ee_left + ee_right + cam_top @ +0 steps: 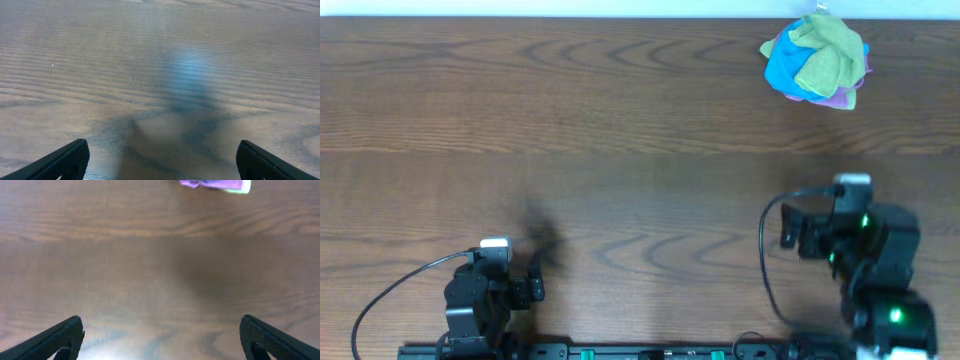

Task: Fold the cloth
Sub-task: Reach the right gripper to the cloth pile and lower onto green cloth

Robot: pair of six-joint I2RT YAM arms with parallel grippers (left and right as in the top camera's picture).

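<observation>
The lime-green cloth [825, 52] lies crumpled on top of a pile at the far right of the table, bunched with a bright blue cloth [786, 68] and a purple cloth [840, 97]. The pile's lower edge shows at the top of the right wrist view, green [239, 186] beside purple [200, 183]. My right gripper [161, 335] is open and empty over bare wood, well short of the pile. My left gripper [162, 157] is open and empty over bare wood near the front left.
The wooden table [570, 130] ends at a white strip along the far edge [570, 8]. Black cables loop from both arm bases near the front edge [380, 300].
</observation>
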